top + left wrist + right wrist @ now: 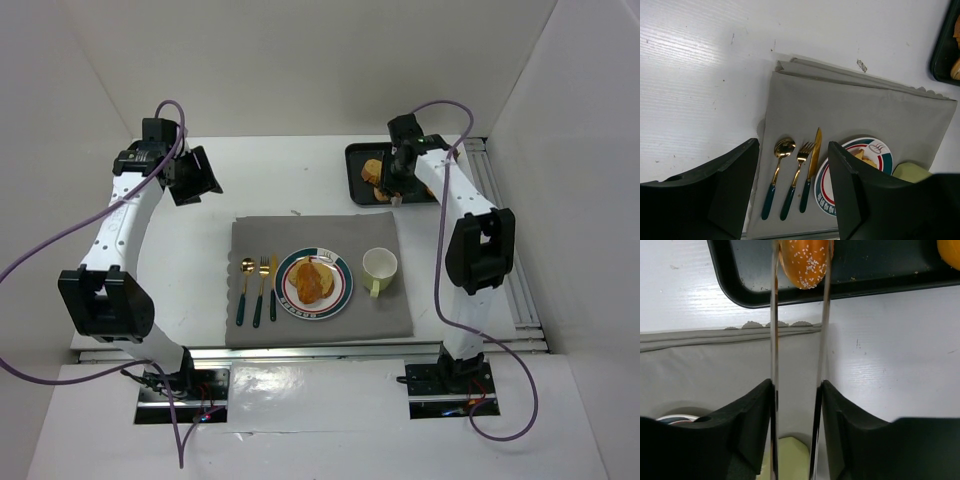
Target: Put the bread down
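Note:
My right gripper (pixel 796 387) is shut on a pair of metal tongs (pixel 774 340). The tongs' tips pinch a sesame bread roll (pixel 805 262) over the black tray (pixel 740 285). From above, this gripper (pixel 392 185) is at the tray (pixel 356 160) at the back right, where more bread (pixel 374 168) lies. I cannot tell if the roll is lifted off the tray. A striped plate (pixel 345 276) on the grey placemat (pixel 300 235) holds a piece of bread (pixel 312 283). My left gripper (pixel 195 178) is open and empty, high at the back left.
A gold spoon, fork and knife (pixel 259 290) lie left of the plate, also in the left wrist view (pixel 795 170). A pale green cup (pixel 379 266) stands right of the plate. White walls enclose the table. A metal rail (pixel 520 290) runs along the right edge.

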